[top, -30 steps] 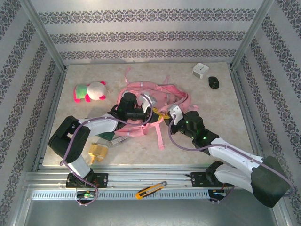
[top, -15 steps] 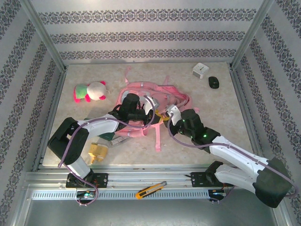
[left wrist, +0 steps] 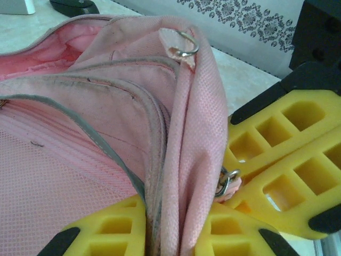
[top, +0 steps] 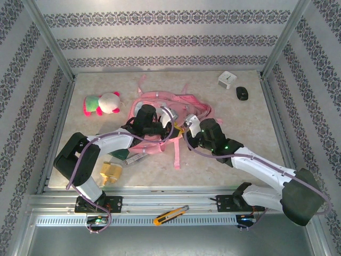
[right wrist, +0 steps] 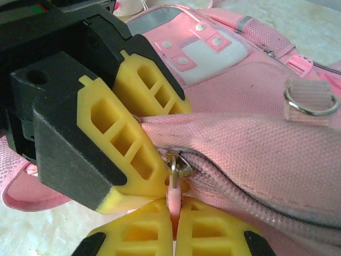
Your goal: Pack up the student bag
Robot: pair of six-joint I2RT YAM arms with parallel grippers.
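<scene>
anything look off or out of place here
A yellow utility knife lies on the metal rail, off the table. The student bag lies crumpled, one strap trailing toward the near edge.

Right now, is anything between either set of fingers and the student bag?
Nothing visible. Both are on the student bag: the left fingers clamp a fold of its fabric at the zip edge, and the right fingers pinch the zip pull right beside them.
</scene>
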